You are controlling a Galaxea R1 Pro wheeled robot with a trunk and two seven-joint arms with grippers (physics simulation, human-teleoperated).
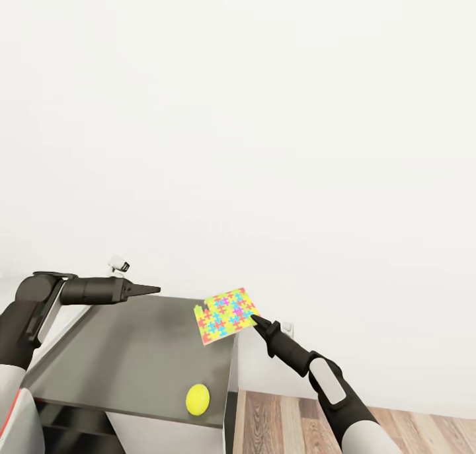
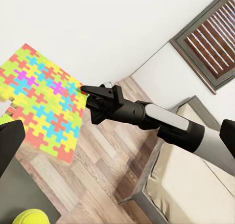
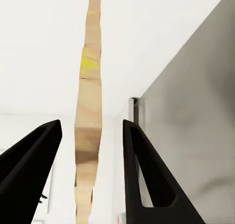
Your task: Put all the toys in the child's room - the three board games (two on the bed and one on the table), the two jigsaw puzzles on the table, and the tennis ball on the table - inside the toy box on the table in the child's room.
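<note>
One jigsaw puzzle [image 1: 226, 315] (edge-on) — right hand [image 3: 90, 150] astride.

Left claw [image 1: 153, 289] open, arm level; right claw [image 1: 254, 318] raised, prongs apart

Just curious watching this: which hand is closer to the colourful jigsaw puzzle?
Right. The right hand is at the jigsaw puzzle edge; the left hand hovers apart over the table.

1 jigsaw puzzle [image 1: 226, 315] tilted above table [image 1: 119, 355] far corner, yellow tennis ball [image 1: 198, 399] near front edge
</note>
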